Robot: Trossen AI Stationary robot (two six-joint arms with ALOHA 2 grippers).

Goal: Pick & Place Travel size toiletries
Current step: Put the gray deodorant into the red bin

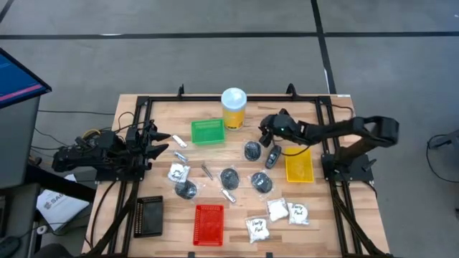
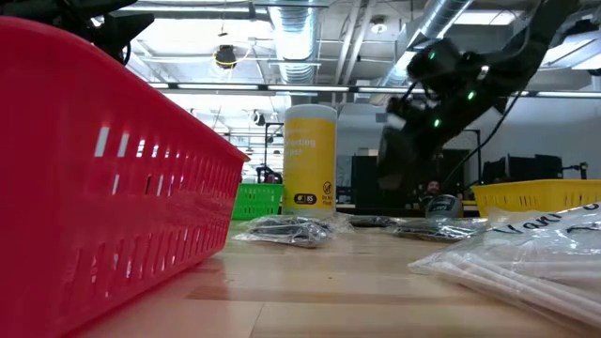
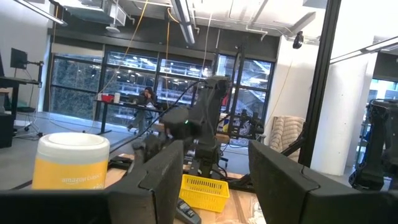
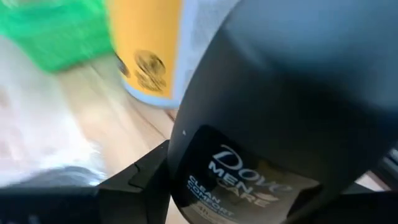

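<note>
R arm point(image 1: 267, 131) stretched inward, jaws pinching dark bottle point(image 4: 273, 106); L arm point(image 1: 161, 139) parked, jaws spread.

dark grey bottle point(image 4: 273, 93) (white lettering), yellow jar point(image 1: 234, 109), green tray point(image 1: 207, 131), red tray point(image 1: 209, 223).

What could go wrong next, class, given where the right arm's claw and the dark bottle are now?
1. The right claw grips a dark grey plastic Dove bottle off the table; its smooth rounded body might slip free.
2. The tall yellow jar with white lid stands close beside that claw; a swing could topple it.
3. Bagged dark round pucks lie below; a dropped bottle could scatter them.
</note>
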